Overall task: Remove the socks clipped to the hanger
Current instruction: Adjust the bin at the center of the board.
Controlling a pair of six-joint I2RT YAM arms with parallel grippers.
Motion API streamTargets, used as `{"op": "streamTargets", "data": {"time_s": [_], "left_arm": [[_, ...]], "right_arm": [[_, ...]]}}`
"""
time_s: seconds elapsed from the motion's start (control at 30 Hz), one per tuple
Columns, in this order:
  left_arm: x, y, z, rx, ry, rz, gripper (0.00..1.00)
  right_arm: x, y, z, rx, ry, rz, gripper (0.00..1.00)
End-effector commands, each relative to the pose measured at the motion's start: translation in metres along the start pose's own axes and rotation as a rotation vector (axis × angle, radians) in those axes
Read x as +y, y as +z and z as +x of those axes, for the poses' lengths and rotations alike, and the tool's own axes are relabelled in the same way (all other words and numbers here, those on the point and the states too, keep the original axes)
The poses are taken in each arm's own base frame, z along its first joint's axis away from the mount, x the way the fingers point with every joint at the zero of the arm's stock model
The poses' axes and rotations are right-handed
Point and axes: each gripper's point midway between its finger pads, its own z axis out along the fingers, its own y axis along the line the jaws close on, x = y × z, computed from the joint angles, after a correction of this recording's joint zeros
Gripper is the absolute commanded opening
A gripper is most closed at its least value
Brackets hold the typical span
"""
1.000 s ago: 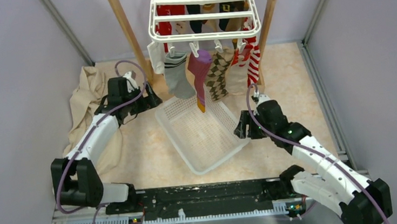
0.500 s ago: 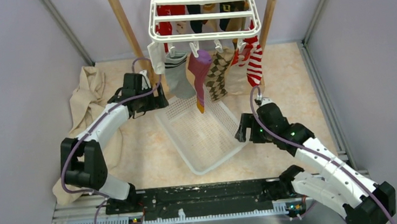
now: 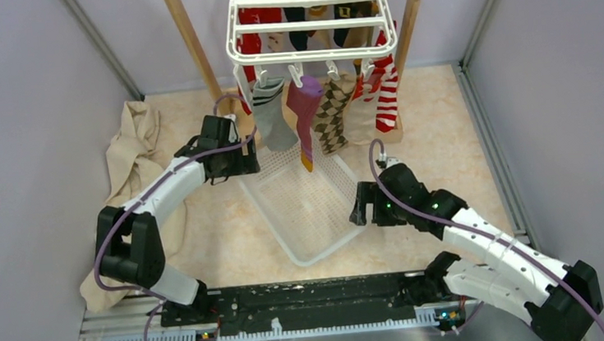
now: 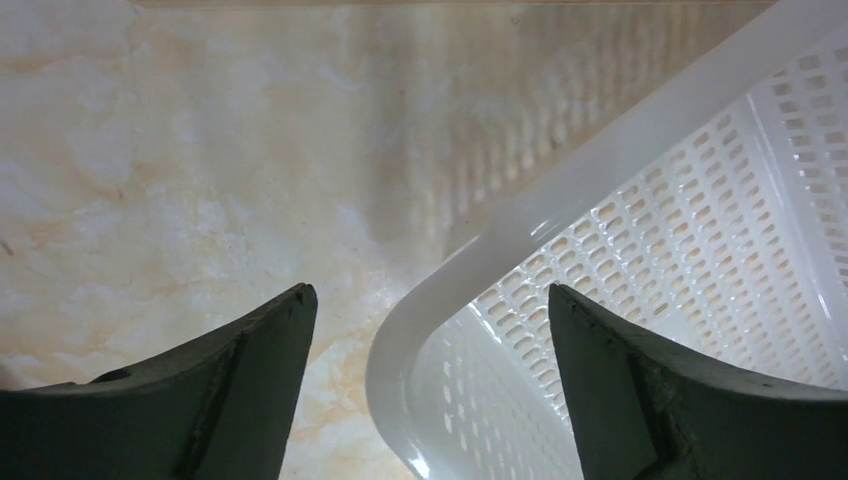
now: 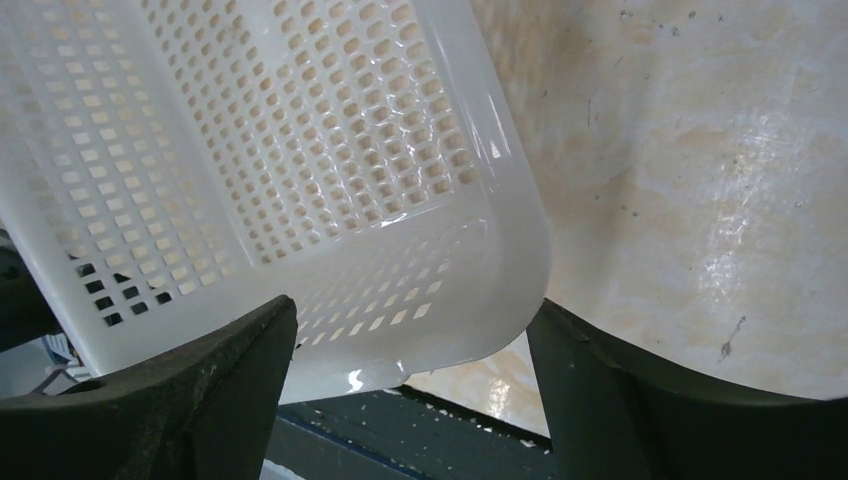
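Observation:
The white hanger [image 3: 310, 23] hangs at the top centre with several socks clipped under it: grey [image 3: 272, 122], magenta [image 3: 304, 104], argyle [image 3: 329, 117], tan [image 3: 360, 120] and red-white striped [image 3: 386, 93]; more red and black ones show through its slats. My left gripper [image 3: 247, 162] is low at the far-left corner of the white mesh basket [image 3: 268, 219], below the grey sock. It is open [image 4: 430, 292], with the basket rim [image 4: 600, 170] passing between its fingers untouched. My right gripper [image 3: 357, 209] stands open [image 5: 410, 303] around the basket's right corner [image 5: 480, 300]. Neither touches a sock.
A crumpled tan cloth [image 3: 128, 153] lies along the left wall. Two wooden posts [image 3: 188, 40] [image 3: 411, 21] flank the hanger. Grey walls close in both sides. The black base rail [image 3: 310, 295] runs along the near edge.
My left arm has come down a little at the basket's far-left corner. My right gripper has slid nearer along the basket's right side, and its jaws have widened.

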Motion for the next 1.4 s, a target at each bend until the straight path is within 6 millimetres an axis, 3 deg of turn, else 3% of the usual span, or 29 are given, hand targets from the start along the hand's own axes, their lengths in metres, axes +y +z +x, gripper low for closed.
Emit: {"op": "streamTargets", "data": {"time_s": [0.0, 0.37, 0.5, 0.83, 0.87, 0.9, 0.97, 1.07, 1.13, 1.2, 1.23, 1.37], "left_arm": [[0.007, -0.013, 0.001, -0.012, 0.001, -0.039, 0.84], [0.007, -0.017, 0.038, 0.083, -0.014, -0.031, 0.39], [0.004, -0.023, 0.052, 0.121, -0.006, -0.025, 0.29], [-0.011, -0.064, 0.074, 0.13, 0.006, -0.005, 0.41], [-0.012, -0.065, 0.076, 0.13, 0.003, -0.002, 0.44], [-0.012, -0.066, 0.078, 0.134, 0.0, -0.001, 0.46], [-0.013, -0.069, 0.081, 0.139, -0.008, 0.005, 0.48], [-0.018, -0.073, 0.084, 0.142, -0.015, 0.028, 0.51], [-0.022, -0.076, 0.086, 0.143, -0.013, 0.041, 0.53], [-0.023, -0.077, 0.086, 0.14, -0.011, 0.046, 0.55], [-0.023, -0.078, 0.084, 0.134, -0.002, 0.044, 0.57], [-0.023, -0.08, 0.068, 0.124, 0.026, 0.017, 0.63]], "right_arm": [[0.003, 0.01, 0.001, -0.009, 0.001, -0.012, 0.85], [-0.006, 0.026, -0.003, -0.027, -0.021, 0.042, 0.83], [-0.008, 0.031, -0.007, -0.03, -0.035, 0.064, 0.81], [-0.01, 0.037, -0.018, -0.046, -0.067, 0.107, 0.65], [-0.01, 0.038, -0.019, -0.045, -0.071, 0.11, 0.54], [-0.01, 0.04, -0.02, -0.044, -0.076, 0.117, 0.37], [-0.011, 0.043, -0.027, -0.058, -0.094, 0.14, 0.19], [-0.016, 0.047, -0.048, -0.092, -0.165, 0.215, 0.18], [-0.019, 0.046, -0.068, -0.126, -0.227, 0.276, 0.25], [-0.019, 0.044, -0.087, -0.15, -0.284, 0.333, 0.6], [-0.018, 0.042, -0.095, -0.154, -0.307, 0.35, 0.7], [-0.014, 0.028, -0.111, -0.172, -0.315, 0.388, 0.9]]}}
